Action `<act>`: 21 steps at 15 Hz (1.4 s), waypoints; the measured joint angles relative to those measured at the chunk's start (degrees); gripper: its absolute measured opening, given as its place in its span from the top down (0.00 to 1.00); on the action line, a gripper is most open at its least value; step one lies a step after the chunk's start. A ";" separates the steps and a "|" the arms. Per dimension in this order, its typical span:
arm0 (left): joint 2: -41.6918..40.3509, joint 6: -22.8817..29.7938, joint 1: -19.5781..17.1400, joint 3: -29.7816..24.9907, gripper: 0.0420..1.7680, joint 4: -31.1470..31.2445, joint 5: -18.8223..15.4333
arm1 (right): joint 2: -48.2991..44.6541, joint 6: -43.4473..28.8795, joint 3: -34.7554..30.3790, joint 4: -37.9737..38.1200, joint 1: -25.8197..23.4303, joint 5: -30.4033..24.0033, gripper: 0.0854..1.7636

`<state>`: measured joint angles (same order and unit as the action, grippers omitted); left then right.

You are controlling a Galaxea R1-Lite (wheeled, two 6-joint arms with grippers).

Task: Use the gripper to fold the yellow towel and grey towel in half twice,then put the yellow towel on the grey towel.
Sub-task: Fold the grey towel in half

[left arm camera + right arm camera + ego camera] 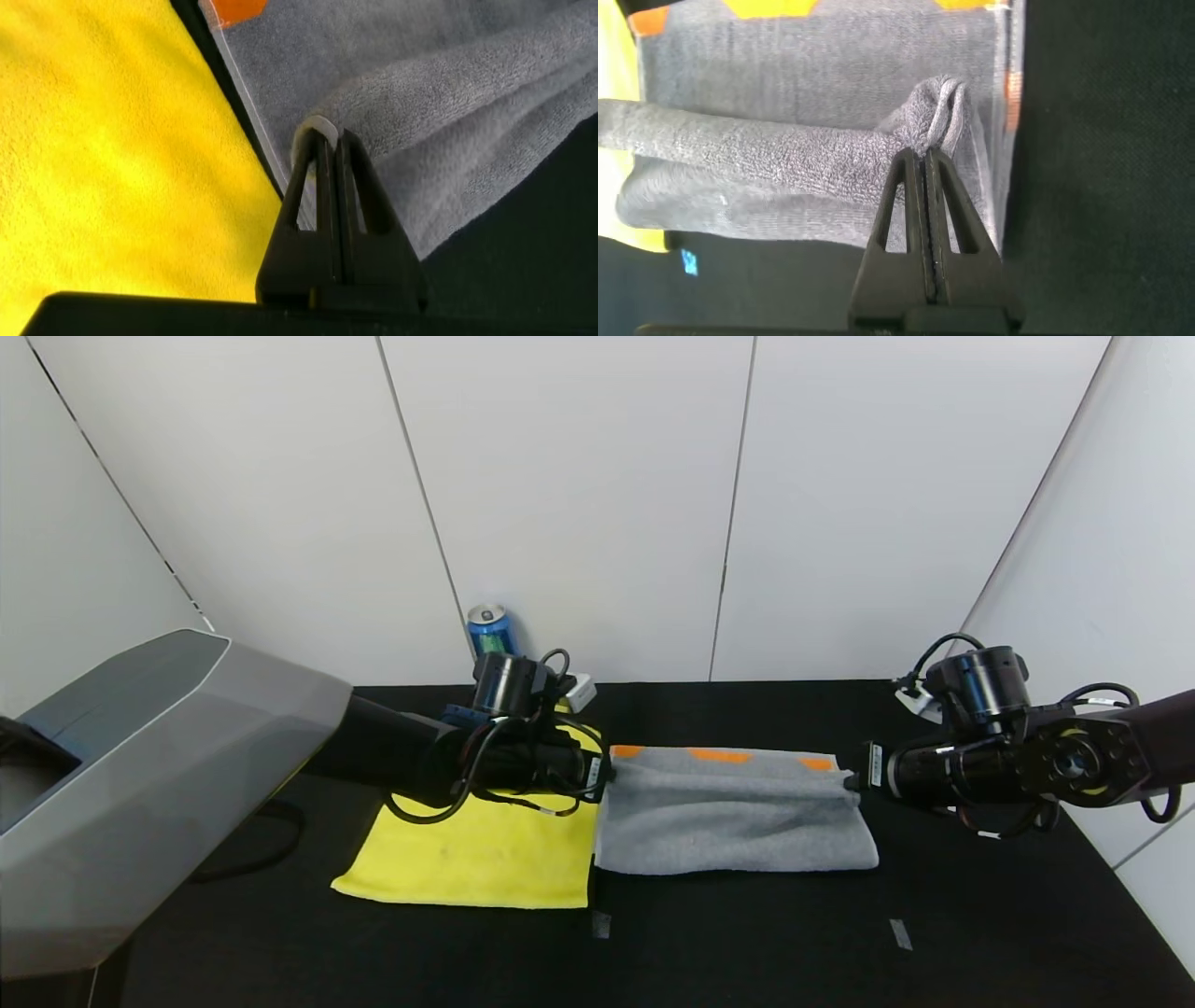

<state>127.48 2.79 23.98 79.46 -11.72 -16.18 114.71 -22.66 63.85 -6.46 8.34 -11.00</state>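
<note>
- Head view: the grey towel [733,812] is lying across the middle of the black worktop [980,933], its orange patches along the far edge. Its near part is being carried up and over into a rolled ridge, so I judge the first half-fold is under way and not yet laid flat. The yellow towel [485,849] is lying spread flat just beside it, on the robot's left, touching or nearly touching along one edge; it appears unfolded. Remaining, by my judgement: finishing this fold, a second fold of the grey towel, both folds of the yellow towel, then stacking yellow on grey.
- Head view, arms: the left gripper [605,777] is sitting at the grey towel's left end, its arm reaching over the yellow towel; the right gripper [851,781] is sitting at the right end. A blue can [490,630] is standing at the wall behind, well apart.
- Left wrist view: the left gripper [329,140] is showing its jaws pinched together on a raised edge of the grey towel [448,112], with the yellow towel [112,159] lying flat alongside.
- Right wrist view: the right gripper [926,159] is likewise clamped, with a bunched corner of the grey towel [785,159] sticking out past its tips. The lifted ridge is running away from it above the flat layer.
</note>
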 joint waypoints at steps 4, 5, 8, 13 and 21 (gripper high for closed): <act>0.22 -1.49 -0.30 1.07 0.96 0.55 0.00 | 0.55 0.00 0.20 -0.18 -0.33 0.02 0.98; 0.17 -2.00 -0.33 1.16 0.96 0.55 0.00 | 0.61 0.00 0.21 -0.21 -0.35 0.00 0.98; 0.24 -3.19 -0.66 1.30 0.96 0.59 -0.05 | 0.80 0.00 0.56 -0.29 -0.35 0.05 0.74; 0.17 -3.83 -0.69 1.07 0.96 -0.11 0.00 | 0.89 -0.02 1.24 -0.32 -0.35 2.46 0.41; -3.61 -3.77 -0.74 0.22 0.96 0.11 -0.24 | -2.08 -0.02 -0.84 -3.66 0.65 3.80 0.17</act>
<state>123.87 -0.98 23.24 79.68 -11.61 -16.42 112.63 -22.69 63.01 -10.12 8.98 -7.19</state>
